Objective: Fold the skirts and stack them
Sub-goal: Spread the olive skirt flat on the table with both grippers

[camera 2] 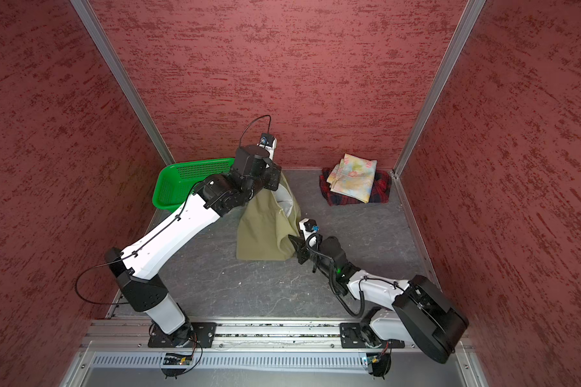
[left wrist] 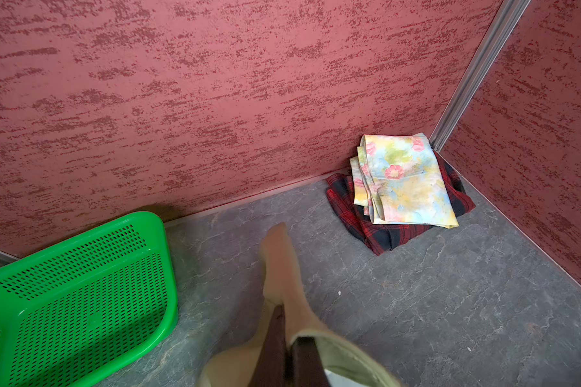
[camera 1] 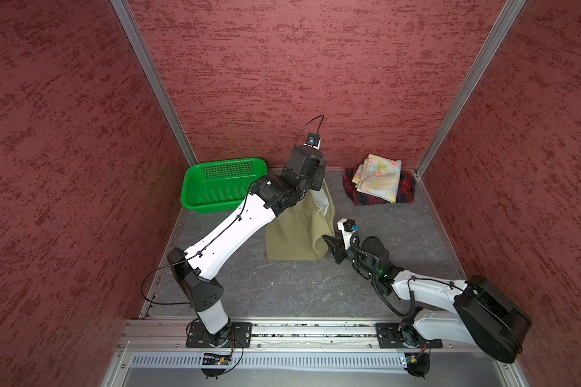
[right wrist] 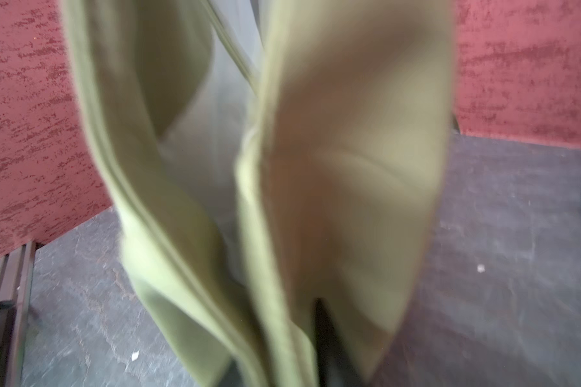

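The olive-khaki skirt (camera 1: 296, 231) hangs in the middle of the floor, its lower edge resting on the grey surface. My left gripper (left wrist: 288, 325) is shut on its upper end and holds it up near the back wall. My right gripper (camera 1: 329, 244) is closing on the skirt's lower right edge; in the right wrist view the blurred olive cloth (right wrist: 349, 134) fills the space round the jaws. The folded floral skirt (camera 1: 381, 179) lies on top of the red-and-navy plaid skirt (camera 1: 406, 191) in the back right corner, also seen in the left wrist view (left wrist: 403, 181).
A green perforated basket (camera 1: 188, 187) stands at the back left, close beside the left arm. Red textured walls close in the back and both sides. A metal rail carrying the arm bases runs along the front.
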